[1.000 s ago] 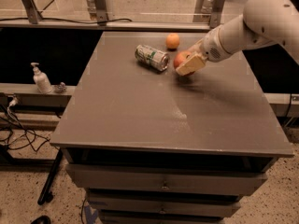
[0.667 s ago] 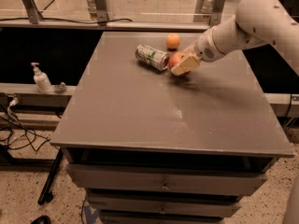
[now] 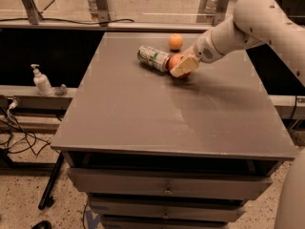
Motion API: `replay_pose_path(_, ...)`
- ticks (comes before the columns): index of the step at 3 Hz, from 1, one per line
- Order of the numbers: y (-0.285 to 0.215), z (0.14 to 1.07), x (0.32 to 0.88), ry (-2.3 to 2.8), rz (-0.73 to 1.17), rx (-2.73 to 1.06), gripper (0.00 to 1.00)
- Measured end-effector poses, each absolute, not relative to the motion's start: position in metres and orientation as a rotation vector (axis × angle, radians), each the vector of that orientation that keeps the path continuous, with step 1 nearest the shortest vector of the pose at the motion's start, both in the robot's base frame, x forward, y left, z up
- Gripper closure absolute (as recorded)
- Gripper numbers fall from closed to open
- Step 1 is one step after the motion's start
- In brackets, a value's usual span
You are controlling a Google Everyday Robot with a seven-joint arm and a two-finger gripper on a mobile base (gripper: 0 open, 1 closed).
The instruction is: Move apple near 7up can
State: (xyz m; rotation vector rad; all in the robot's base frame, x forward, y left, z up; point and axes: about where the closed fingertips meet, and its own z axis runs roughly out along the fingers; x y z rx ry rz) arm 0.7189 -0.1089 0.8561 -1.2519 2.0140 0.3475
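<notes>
Gripper: we see the gripper (image 3: 182, 68) in the upper middle of the frame, at the end of the white arm (image 3: 248, 20) that reaches in from the upper right. Its cream fingers are opening around the apple.
Apple: the apple (image 3: 173, 61) sits low over the table, red-orange, partly hidden behind one finger.
7up can: the 7up can (image 3: 153, 58) lies on its side just left of the apple. We cannot tell whether the two touch.
Orange: a small orange (image 3: 176, 42) rests above them, near the table's far edge, apart from both.
Table: the grey table (image 3: 167, 118) has drawers (image 3: 167, 189) below.
Soap dispenser: a soap dispenser (image 3: 42, 80) stands on the ledge at left.
</notes>
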Motion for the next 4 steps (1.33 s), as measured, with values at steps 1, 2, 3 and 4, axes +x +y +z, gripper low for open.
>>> replay_pose_path(1,-0.108,0.8535,0.7198,2.026,0.353,-1.25,0.36)
replay_pose_path(2,-0.1081,0.8515,0.7198,2.034,0.358,-1.251,0.13)
replay_pose_path(3,-0.1088,0.8506,0.7184,2.039,0.366,-1.254,0.0)
replay_pose_path(4,-0.1126,0.8523,0.7148,2.045,0.367,-1.254,0.0)
